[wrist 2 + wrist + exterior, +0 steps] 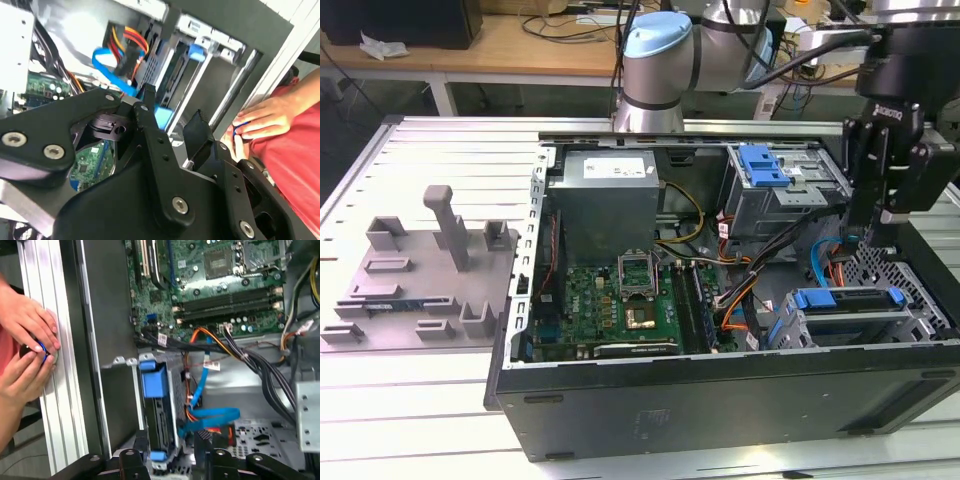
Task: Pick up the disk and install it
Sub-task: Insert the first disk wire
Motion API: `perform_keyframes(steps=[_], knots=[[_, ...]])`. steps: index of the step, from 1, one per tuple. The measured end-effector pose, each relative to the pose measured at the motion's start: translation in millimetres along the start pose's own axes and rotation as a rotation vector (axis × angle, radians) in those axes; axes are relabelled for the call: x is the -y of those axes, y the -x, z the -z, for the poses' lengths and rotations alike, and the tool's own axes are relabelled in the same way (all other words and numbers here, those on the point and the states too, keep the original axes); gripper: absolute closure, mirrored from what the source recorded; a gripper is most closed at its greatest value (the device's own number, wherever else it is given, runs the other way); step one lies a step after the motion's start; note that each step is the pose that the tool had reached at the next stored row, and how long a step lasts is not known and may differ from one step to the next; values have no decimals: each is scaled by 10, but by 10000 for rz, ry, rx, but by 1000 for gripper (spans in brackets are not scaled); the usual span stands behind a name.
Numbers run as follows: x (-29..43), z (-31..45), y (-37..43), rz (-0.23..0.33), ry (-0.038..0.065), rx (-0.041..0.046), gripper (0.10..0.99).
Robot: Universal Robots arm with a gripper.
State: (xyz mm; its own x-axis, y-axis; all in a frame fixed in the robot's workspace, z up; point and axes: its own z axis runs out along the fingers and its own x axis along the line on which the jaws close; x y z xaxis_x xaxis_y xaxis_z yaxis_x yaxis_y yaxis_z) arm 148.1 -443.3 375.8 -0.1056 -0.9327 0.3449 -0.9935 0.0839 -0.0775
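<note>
The disk [842, 306] sits in the drive cage at the near corner of the open computer case, on the exterior view's right, its blue bracket [817, 298] facing up. In the first wrist view the disk [159, 422] stands edge-on in the cage with the blue bracket [153, 381] at its end. My gripper [870, 236] hangs just above the cage. Its two black fingers [140, 441] are apart, and the disk's blue bracket [163, 116] shows between and beyond them. My gripper [170, 442] is open and holds nothing.
A blue data cable [207, 415] and orange wires run beside the cage. The motherboard [620, 300] and grey power supply [605, 195] fill the case's other half. A person's hands [27, 340] rest on the table rail beside the case. A grey fixture [430, 270] lies on the exterior view's left.
</note>
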Motion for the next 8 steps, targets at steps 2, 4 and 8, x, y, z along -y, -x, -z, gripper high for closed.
perform_keyframes(steps=[2, 4, 8], knots=[[58, 14, 50, 2, -6, -55, 584], [67, 33, 115, 10, -24, -243, 584], [56, 29, 227, -136, 14, -469, 584]])
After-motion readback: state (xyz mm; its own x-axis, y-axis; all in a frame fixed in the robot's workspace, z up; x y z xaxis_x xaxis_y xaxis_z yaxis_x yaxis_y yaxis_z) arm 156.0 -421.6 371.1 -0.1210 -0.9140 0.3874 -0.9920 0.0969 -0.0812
